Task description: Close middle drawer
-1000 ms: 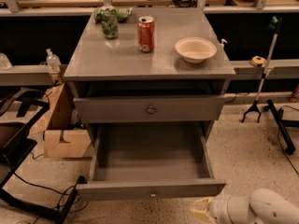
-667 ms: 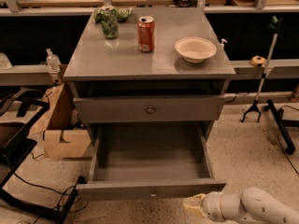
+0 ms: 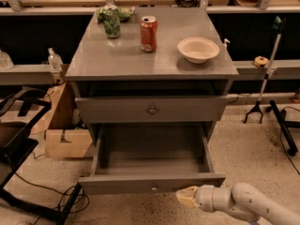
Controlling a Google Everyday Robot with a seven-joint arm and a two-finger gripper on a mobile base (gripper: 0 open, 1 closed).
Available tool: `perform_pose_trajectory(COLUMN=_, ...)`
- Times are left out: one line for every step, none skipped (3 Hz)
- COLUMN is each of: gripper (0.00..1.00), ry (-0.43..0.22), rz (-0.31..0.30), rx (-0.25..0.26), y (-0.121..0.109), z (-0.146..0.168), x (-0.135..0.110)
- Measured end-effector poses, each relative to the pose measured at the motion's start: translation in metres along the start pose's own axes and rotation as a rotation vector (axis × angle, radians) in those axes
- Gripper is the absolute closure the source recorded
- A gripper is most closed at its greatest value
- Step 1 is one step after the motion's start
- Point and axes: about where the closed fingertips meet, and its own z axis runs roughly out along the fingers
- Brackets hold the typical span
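Two small changes: the gripper (image 3: 183,197) has slid left, right up by the front panel of the middle drawer (image 3: 117,184), and that drawer has gone in a little. The gripper's clenched. That drawer's pulled way out under the taller drawer (image 3: 197,109), so nothing's closed yet. More pushing looks next.

Red can (image 3: 148,33): upright on cabinet top (image 3: 117,60), centre.
White bowl (image 3: 198,49): right of can, apart.
Green packet (image 3: 111,21): back left.
Cardboard box (image 3: 68,142): floor, left.

The matt grey middle drawer (image 3: 117,184) carries a small shiny metal knob (image 3: 153,188); by its near right corner, the gripper (image 3: 186,197) looks smooth cream plastic.
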Motion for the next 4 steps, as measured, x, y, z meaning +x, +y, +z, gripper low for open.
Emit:
perform_pose_trajectory(gripper=1.00, ry=0.000, rz=0.000, rx=0.000, y=0.000, z=0.000, x=0.000)
perform_pose_trajectory(gripper=1.00, ry=-0.022, rz=-0.024, rx=0.006, y=-0.028, z=0.011, x=-0.025)
perform_pose_trajectory(gripper=1.00, ry=-0.022, rz=-0.024, rx=0.006, y=-0.025, z=0.009, x=-0.023)
perform_pose_trajectory(gripper=1.00, ry=-0.027, rz=-0.039, rx=0.003, y=-0.049, z=0.026, x=-0.048)
